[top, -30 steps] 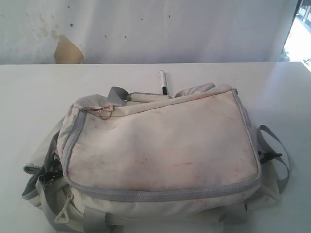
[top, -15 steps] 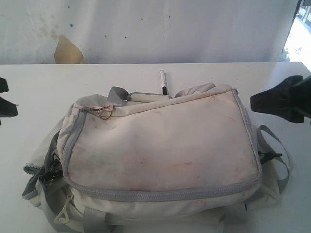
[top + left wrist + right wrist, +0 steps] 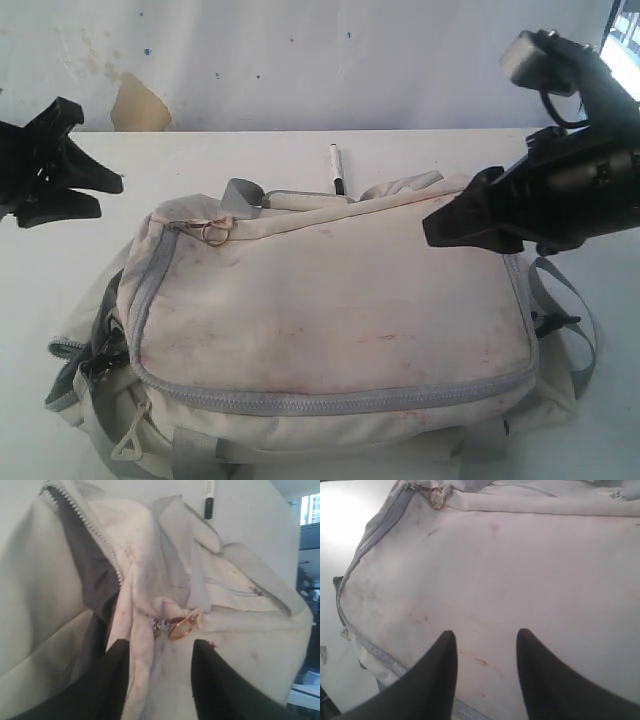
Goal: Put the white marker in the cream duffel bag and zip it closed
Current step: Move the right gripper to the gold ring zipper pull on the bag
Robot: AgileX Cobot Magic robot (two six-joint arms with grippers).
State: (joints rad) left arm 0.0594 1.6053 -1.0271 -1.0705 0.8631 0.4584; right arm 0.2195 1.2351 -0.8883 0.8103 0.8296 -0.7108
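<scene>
**Edges and clearance.** Cream duffel bag: lay flat on the white worktop and filled most of the near half. Its near edge ran off the bottom of the exterior view. Bare worktop lay open on its left, on its right and along the far side. A grey strap looped out past the right end. A grey zipper ran round the top panel. At the left end a zip stood open on dark grey lining.

White marker: lay on the worktop just behind the bag's far edge, black end toward the bag. Whether it touched the bag could not be told.

Left arm: hung over bare worktop off the bag's far left corner. Left jaws were partly parted and empty, aimed at the brass ring on a zip pull.

Right arm: hung above the bag's far right corner. Right jaws were partly parted and empty, over the smudged top panel.

**Surface and room.** The worktop was plain white. The wall behind was pale and stained, with a tan peeled patch. Bright daylight showed at the far right.
</scene>
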